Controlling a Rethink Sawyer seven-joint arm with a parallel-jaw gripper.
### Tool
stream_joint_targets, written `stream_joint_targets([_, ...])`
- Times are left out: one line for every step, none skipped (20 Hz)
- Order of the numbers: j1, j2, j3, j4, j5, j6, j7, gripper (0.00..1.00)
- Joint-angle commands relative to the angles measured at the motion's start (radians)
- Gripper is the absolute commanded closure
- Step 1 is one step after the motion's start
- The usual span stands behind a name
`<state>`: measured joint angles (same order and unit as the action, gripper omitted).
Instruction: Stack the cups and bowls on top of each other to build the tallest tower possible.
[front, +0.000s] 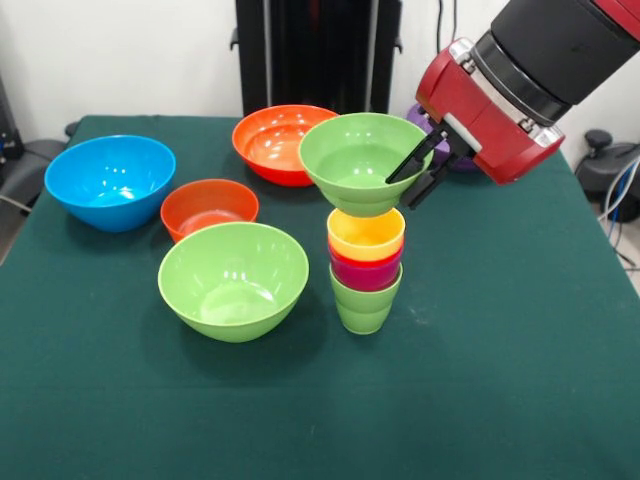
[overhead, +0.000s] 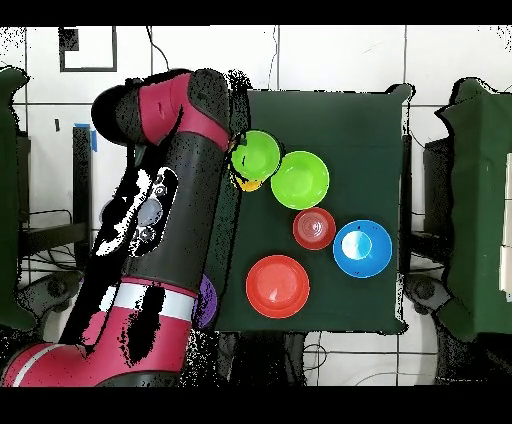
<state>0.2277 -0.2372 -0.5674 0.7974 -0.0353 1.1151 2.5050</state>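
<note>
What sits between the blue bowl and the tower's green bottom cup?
In the front view, the large light-green bowl lies between the blue bowl and the bottom cup.

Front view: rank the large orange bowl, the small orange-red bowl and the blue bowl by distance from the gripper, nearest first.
From the gripper, at the tower's top bowl:
1. Large orange bowl, at the table's back, centre.
2. Small orange-red bowl, left of the tower.
3. Blue bowl, far left.

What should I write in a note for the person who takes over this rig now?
Gripper: fingers shut on rim of green bowl, held atop the tower.
Tower: green cup at base, then red cup, yellow cup.
Loose on table: blue bowl, large orange bowl, small orange-red bowl, second green bowl; purple bowl behind the arm.
Left: release, stack the rest.
</note>
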Motion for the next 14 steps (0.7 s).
stream_joint_targets([0.022,0.030,0.079,0.138,-0.076,-0.096,-0.016,1.00])
stream_joint_targets([0.022,0.032,0.077,0.140,-0.077,-0.099,-0.016,1.00])
stream_joint_targets([0.024,0.034,0.076,0.143,-0.078,-0.105,-0.014,1.00])
stream_joint_targets([0.024,0.035,0.076,0.144,-0.077,-0.108,-0.015,1.00])
stream_joint_targets([0.025,0.037,0.074,0.146,-0.078,-0.113,-0.015,1.00])
stream_joint_targets([0.026,0.038,0.073,0.147,-0.079,-0.115,-0.019,1.00])
stream_joint_targets([0.026,0.038,0.070,0.151,-0.080,-0.121,-0.015,1.00])
stream_joint_targets([0.027,0.038,0.069,0.154,-0.081,-0.124,-0.016,1.00])
stream_joint_targets([0.027,0.037,0.068,0.157,-0.080,-0.129,-0.016,1.00])
stream_joint_targets([0.028,0.037,0.067,0.158,-0.081,-0.130,-0.018,1.00])
stream_joint_targets([0.027,0.036,0.068,0.161,-0.082,-0.133,-0.024,1.00])
stream_joint_targets([0.028,0.035,0.067,0.164,-0.083,-0.135,-0.025,1.00])
stream_joint_targets([0.029,0.034,0.066,0.166,-0.084,-0.137,-0.025,1.00])
stream_joint_targets([0.029,0.033,0.066,0.168,-0.085,-0.138,-0.027,1.00])
